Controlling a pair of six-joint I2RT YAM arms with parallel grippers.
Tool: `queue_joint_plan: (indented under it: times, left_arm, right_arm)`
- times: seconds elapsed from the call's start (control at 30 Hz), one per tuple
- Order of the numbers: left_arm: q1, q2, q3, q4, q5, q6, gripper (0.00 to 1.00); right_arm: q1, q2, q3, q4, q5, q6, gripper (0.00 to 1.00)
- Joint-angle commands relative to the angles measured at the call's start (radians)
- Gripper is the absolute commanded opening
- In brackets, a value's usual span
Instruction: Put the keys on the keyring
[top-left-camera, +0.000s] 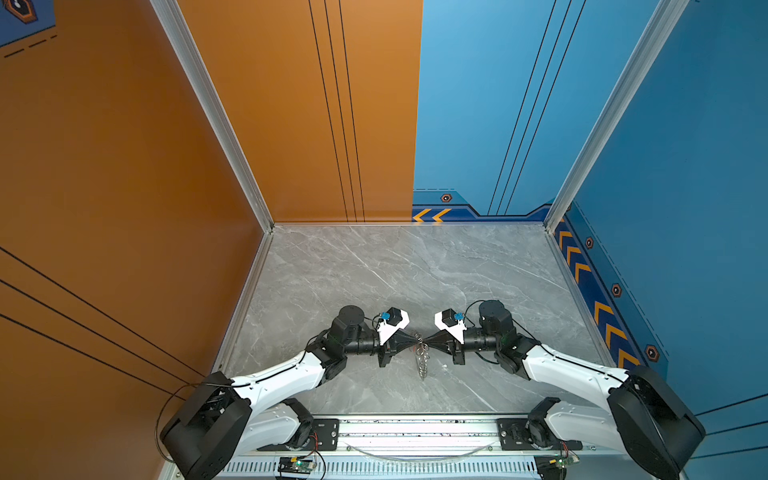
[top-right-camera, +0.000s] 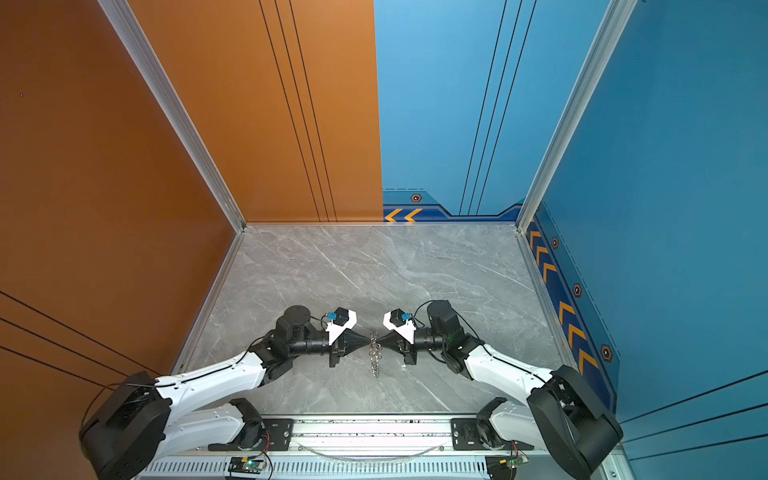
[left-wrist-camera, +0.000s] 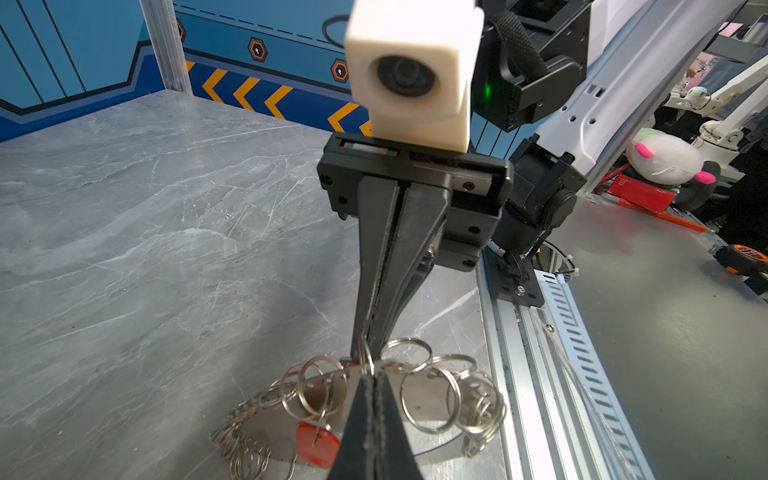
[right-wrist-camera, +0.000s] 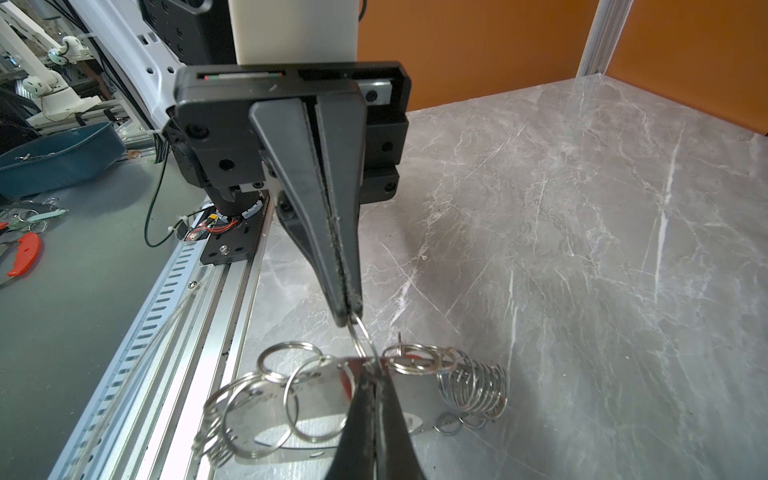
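Note:
The keyring (top-left-camera: 422, 359) (top-right-camera: 375, 357), a flat band edged with several silver split rings, hangs between the two grippers, with its low end above the grey marble table. My left gripper (top-left-camera: 415, 341) (left-wrist-camera: 371, 371) and right gripper (top-left-camera: 428, 341) (right-wrist-camera: 372, 368) meet tip to tip, both shut on one split ring (right-wrist-camera: 362, 336) at the band's top edge. One of the keys, with an orange-red tag (left-wrist-camera: 316, 444), lies against the band (left-wrist-camera: 419, 395) under a split ring. A sliver of red (right-wrist-camera: 345, 380) shows beside my right fingers. I see no other key clearly.
Orange and blue walls close the table at the left, back and right. An aluminium rail (top-left-camera: 415, 432) with both arm bases runs along the front edge. Outside the cell are a blue tray (right-wrist-camera: 54, 158), a red-handled tool (right-wrist-camera: 25, 253) and a plush toy (left-wrist-camera: 665, 158).

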Motion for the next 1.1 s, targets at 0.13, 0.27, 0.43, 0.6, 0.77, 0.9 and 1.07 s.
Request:
queue_joint_plan:
  times: [0.13, 0.27, 0.43, 0.6, 0.77, 0.9, 1.07]
  left_arm:
    - [0.002, 0.025, 0.003, 0.016, 0.012, 0.003, 0.0]
    - [0.002, 0.03, 0.006, 0.012, 0.007, 0.004, 0.0]
    - [0.001, 0.035, 0.011, 0.006, 0.007, 0.003, 0.02]
    - [0.0, 0.042, 0.014, 0.006, 0.012, 0.001, 0.08]
    - [-0.001, 0.044, 0.014, 0.006, 0.02, 0.001, 0.13]
    - [-0.002, 0.044, 0.016, 0.006, 0.022, 0.003, 0.0]
    - [0.0, 0.041, 0.017, 0.006, 0.015, 0.001, 0.0]
  right_arm:
    - [0.018, -0.005, 0.025, 0.009, 0.003, -0.016, 0.0]
    - [0.021, -0.001, 0.027, 0.011, 0.001, -0.017, 0.0]
    - [0.026, 0.0, 0.024, 0.014, 0.004, -0.018, 0.0]
    - [0.03, 0.002, 0.026, 0.017, 0.009, -0.019, 0.0]
    - [0.034, 0.012, 0.033, 0.026, 0.016, -0.017, 0.0]
    - [0.035, 0.017, 0.034, 0.027, 0.017, -0.016, 0.0]
    - [0.031, 0.008, 0.033, 0.01, 0.033, -0.018, 0.0]
